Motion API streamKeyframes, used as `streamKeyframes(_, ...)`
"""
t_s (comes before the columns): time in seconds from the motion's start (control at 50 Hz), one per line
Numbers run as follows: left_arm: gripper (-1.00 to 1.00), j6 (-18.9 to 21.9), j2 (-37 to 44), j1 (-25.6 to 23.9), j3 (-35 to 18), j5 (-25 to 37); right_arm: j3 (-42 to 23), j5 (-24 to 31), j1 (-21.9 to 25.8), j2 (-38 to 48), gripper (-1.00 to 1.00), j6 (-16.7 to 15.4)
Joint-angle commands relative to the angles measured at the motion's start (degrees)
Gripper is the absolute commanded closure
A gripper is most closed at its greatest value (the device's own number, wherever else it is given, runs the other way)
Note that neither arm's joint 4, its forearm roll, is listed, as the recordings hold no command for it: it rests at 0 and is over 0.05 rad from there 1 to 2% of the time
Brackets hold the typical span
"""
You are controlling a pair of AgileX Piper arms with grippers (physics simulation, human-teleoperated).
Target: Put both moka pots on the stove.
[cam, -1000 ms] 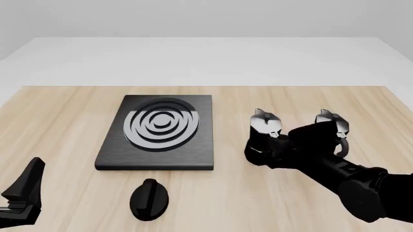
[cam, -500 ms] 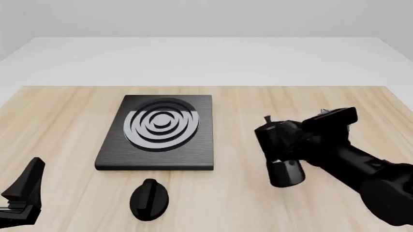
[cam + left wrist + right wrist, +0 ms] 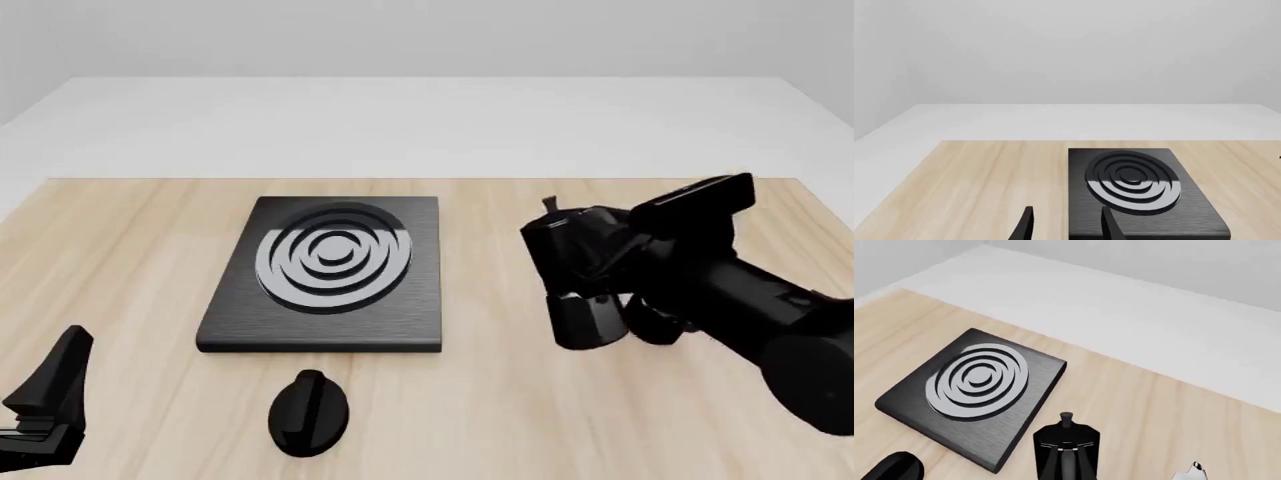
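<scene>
One moka pot (image 3: 577, 268), black and faceted with a top knob, is carried above the wooden tabletop (image 3: 147, 240) by the right claw (image 3: 627, 262), whose fingers are closed on its handle side; it hangs tilted at about 3 o'clock from the stove (image 3: 327, 275). That stove is a flat, brushed dark-grey slab with concentric silver-and-black rings. An oval black knob (image 3: 310, 412) lies at 6 o'clock from the slab. Second pot (image 3: 1194, 471): its black lower body shows beside the right claw. Left claw (image 3: 1066, 227) stands parted, empty, near the slab's front edge.
</scene>
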Motion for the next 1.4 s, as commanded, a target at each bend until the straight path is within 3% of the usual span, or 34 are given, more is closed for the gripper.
streamKeyframes(0.02,-1.00,-0.01,0.01,0.00,0.00,0.00,-9.11,1.92,0.57,0.14,1.00,-2.63)
streamKeyframes(0.08,-1.00,0.00,0.01,-0.01,0.00,0.00,-15.18,2.58,1.89,3.65,1.00,-3.61)
streamKeyframes(0.3,-1.00,0.01,0.01,-0.01,0.00,0.00,-27.06,3.34,6.79,11.49,1.00,-6.52)
streamKeyframes(0.5,-1.00,0.00,0.02,-0.01,0.00,-0.01,-37.99,6.15,9.83,19.71,1.00,-5.54)
streamKeyframes(0.68,-1.00,0.01,0.01,0.00,0.00,0.00,-48.15,7.51,12.97,28.25,1.00,-6.49)
streamKeyframes(0.96,-1.00,0.01,0.01,0.01,0.00,0.00,-61.60,10.91,15.45,40.29,1.00,-6.70)
streamKeyframes(1.4,-1.00,-0.01,0.01,0.01,0.00,0.00,-77.10,16.35,17.72,54.26,1.00,-7.61)
